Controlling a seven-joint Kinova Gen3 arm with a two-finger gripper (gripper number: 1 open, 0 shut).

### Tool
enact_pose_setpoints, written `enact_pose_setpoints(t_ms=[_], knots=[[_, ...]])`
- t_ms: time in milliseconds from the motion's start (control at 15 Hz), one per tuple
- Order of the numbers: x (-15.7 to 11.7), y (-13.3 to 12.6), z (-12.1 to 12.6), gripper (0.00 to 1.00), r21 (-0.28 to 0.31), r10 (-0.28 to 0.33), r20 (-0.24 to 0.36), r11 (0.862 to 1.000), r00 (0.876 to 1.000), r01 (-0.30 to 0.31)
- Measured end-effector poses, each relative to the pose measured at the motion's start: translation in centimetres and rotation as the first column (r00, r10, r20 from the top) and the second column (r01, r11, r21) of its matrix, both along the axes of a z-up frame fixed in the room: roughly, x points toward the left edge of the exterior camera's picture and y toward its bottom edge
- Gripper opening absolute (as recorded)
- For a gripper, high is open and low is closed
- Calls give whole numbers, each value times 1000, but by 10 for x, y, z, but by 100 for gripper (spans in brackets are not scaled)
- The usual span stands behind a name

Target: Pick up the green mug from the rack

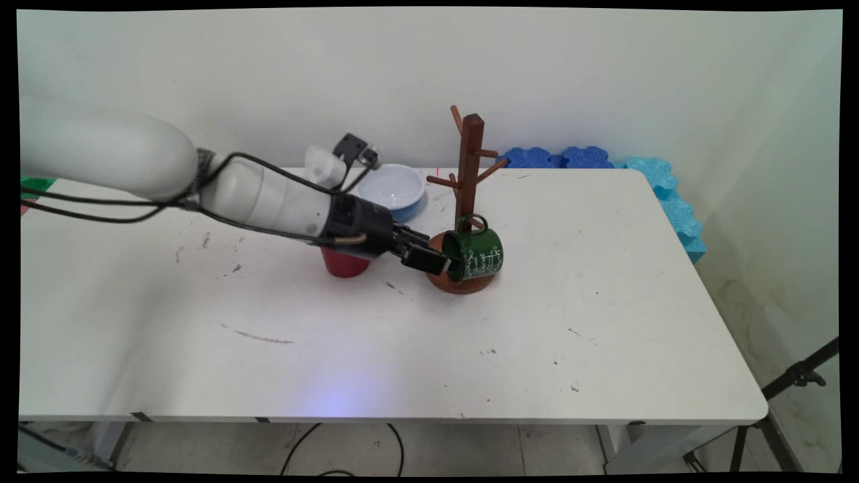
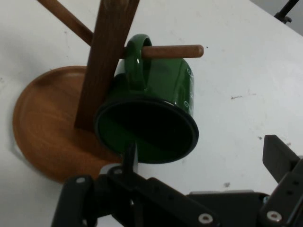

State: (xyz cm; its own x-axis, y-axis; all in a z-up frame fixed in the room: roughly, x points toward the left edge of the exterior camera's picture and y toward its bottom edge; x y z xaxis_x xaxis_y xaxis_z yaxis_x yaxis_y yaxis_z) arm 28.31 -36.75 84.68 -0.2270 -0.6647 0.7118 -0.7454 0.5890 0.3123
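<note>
- Reaching in from the left of the main view, I am bringing my gripper (image 1: 446,260) low to the mouth of a green mug (image 1: 478,253) near the middle of the frame.
- My jaws are standing spread, released: in the hand view one finger (image 2: 129,161) is sitting at the mug's (image 2: 156,113) dark rim at lower centre, while the other (image 2: 282,158) is standing well apart at the lower right, over bare table (image 2: 246,118).
- The mug is hanging by its handle (image 2: 135,59) on a low peg (image 2: 173,51) of a wooden mug tree (image 1: 468,174), tilted with its open mouth turned toward me.
- The mug is hanging just above the tree's round wooden base (image 2: 42,123), which is resting on the white table (image 1: 604,302).
- A red cup (image 1: 344,263) is standing just behind my wrist, left of the tree in the main view.
- A white bowl with a blue outside (image 1: 392,190) is sitting farther up the frame, near the wall.
- Blue foam pieces (image 1: 557,157) are lining the table's far edge at upper right, with lighter turquoise ones (image 1: 674,204) running down its right side.
</note>
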Motion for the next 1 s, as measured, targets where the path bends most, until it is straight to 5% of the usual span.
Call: enact_pose_setpoints(t_ms=[1000], knots=[[-26, -10, -41, 100, -3, 63, -101, 998, 993, -63]])
